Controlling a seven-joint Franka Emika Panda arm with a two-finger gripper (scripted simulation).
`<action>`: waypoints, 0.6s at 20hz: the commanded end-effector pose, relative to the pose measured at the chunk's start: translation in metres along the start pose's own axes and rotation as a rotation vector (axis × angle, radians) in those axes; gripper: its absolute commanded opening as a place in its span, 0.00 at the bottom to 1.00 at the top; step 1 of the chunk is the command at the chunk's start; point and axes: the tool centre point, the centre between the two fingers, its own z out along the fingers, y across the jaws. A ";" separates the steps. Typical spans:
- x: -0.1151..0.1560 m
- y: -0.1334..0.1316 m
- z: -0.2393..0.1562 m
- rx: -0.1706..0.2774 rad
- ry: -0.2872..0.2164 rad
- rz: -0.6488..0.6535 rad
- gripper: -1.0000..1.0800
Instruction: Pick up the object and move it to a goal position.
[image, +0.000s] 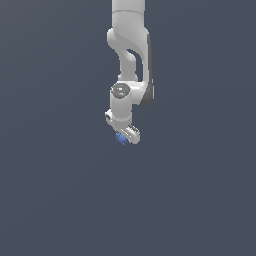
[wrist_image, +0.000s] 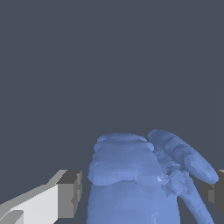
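In the exterior view the object (image: 121, 139) was a tiny blue speck mostly hidden behind the gripper (image: 128, 137), and the wrist view's edge chopped off its lower part plus both fingers (wrist_image: 61, 199).

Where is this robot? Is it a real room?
Probably not: it looks like a computer simulation. Only flat grey shows all around, with a smooth white arm whose gripper has the blue blob between its fingers.

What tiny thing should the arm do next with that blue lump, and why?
Probably close the tool a little onto the blue lump. In the wrist view the lump sits between the two fingers, with a gap showing beside at least one. Whether it rests on a surface or hangs in the air cannot be told.
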 end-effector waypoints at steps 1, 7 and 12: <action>0.000 0.000 0.005 0.001 0.001 0.000 0.96; 0.000 -0.001 0.006 0.001 0.001 0.000 0.00; 0.000 -0.001 0.006 0.001 0.001 0.000 0.00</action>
